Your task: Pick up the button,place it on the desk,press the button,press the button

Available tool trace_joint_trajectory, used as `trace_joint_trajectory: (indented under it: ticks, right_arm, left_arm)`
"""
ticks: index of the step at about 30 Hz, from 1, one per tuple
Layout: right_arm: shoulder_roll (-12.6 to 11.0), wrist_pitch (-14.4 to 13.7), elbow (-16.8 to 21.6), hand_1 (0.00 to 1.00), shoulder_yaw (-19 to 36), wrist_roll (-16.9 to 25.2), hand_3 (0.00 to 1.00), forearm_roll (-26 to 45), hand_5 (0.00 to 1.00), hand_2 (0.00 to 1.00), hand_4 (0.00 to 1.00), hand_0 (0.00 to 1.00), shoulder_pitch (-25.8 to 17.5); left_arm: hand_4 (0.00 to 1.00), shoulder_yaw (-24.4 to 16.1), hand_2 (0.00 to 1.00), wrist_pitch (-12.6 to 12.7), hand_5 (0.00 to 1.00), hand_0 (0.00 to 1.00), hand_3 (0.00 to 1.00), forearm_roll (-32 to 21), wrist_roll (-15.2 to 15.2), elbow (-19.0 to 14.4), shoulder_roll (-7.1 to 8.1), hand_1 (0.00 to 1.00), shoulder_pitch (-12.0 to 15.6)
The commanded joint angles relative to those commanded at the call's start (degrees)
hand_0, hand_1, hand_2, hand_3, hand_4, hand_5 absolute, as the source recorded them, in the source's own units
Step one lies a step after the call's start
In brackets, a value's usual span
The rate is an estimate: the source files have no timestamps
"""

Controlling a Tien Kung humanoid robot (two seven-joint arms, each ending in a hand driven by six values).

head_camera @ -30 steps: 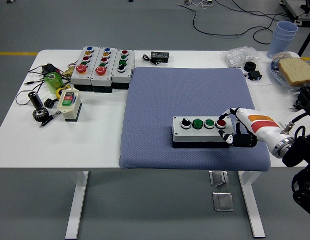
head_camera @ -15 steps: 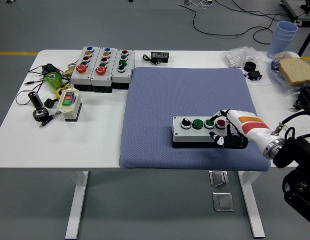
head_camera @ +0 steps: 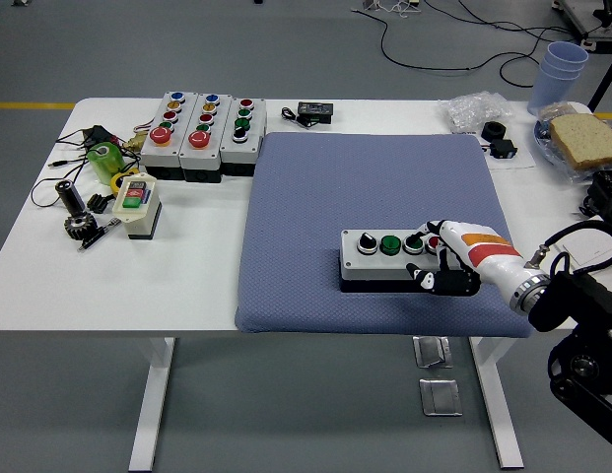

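Observation:
A grey button box (head_camera: 379,258) lies on the blue mat (head_camera: 365,177), near the mat's front edge. From left to right its top carries a black knob (head_camera: 367,241), a green button (head_camera: 389,243) and further buttons at the right end. My right hand (head_camera: 436,260) lies over that right end. One white fingertip (head_camera: 423,240) rests on top among the right-hand buttons and partly hides the red one. The other fingers are curled down in front of the box and hold nothing.
Three larger button boxes (head_camera: 200,133) stand at the back left, with a small cream switch box (head_camera: 137,205), a green object (head_camera: 104,158) and a gear (head_camera: 77,223) nearby. A black adapter (head_camera: 313,112), a plastic bag (head_camera: 478,108), stacked cups (head_camera: 560,71) and bread (head_camera: 584,138) sit along the back right.
My right hand has slid left along the mat onto the box's right end; its fingertip now partly covers the red button. The box has not moved.

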Motion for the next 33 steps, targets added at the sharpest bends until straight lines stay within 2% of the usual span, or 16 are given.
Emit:
trace_joint_trajectory:
  ticks: [16, 21, 25, 27, 28, 33]
  right_arm:
    - [0.3, 2.2, -0.6, 0.002, -1.5, -1.4, 0.656, 0.4, 0.353, 0.193, 0.631, 0.093, 0.8]
    - [0.3, 1.9, -0.4, 0.002, -1.1, -1.4, 0.656, 0.2, 0.353, 0.193, 0.631, 0.093, 0.7]
    - [0.3, -0.3, 0.5, 0.002, 0.7, -1.0, 0.654, -0.4, 0.352, 0.195, 0.628, 0.097, 0.5]
    - [0.2, -2.9, 1.5, 0.002, 2.4, -0.5, 0.654, 0.8, 0.352, 0.195, 0.628, 0.097, 0.3]
    - [0.1, -4.1, 1.8, 0.002, 3.0, -0.4, 0.656, 1.4, 0.373, 0.260, 0.636, 0.159, 0.2]
    - [-0.1, -10.4, 3.4, 0.002, 6.3, 1.5, 0.656, 7.0, 0.373, 0.260, 0.636, 0.159, -0.8]
  left_arm:
    - [0.310, -0.2, 0.598, 0.1, 0.851, 0.645, 0.559, -0.3, -0.1, 0.0, 0.09, 0.604, -0.8]
    - [0.310, -0.1, 0.598, 0.1, 0.851, 0.645, 0.559, -0.5, -0.1, 0.0, 0.09, 0.604, -0.9]
    - [0.311, -0.2, 0.597, 0.1, 0.850, 0.645, 0.559, -0.4, -0.1, 0.0, 0.09, 0.604, -0.9]
    - [0.311, -0.2, 0.597, 0.1, 0.850, 0.645, 0.559, -0.4, -0.1, 0.0, 0.09, 0.604, -1.0]
    - [0.311, -0.3, 0.597, 0.1, 0.850, 0.644, 0.561, -0.4, -0.1, 0.0, 0.08, 0.604, -1.0]
    - [0.311, -0.2, 0.597, 0.1, 0.850, 0.644, 0.561, -0.3, -0.1, 0.0, 0.09, 0.604, -0.9]
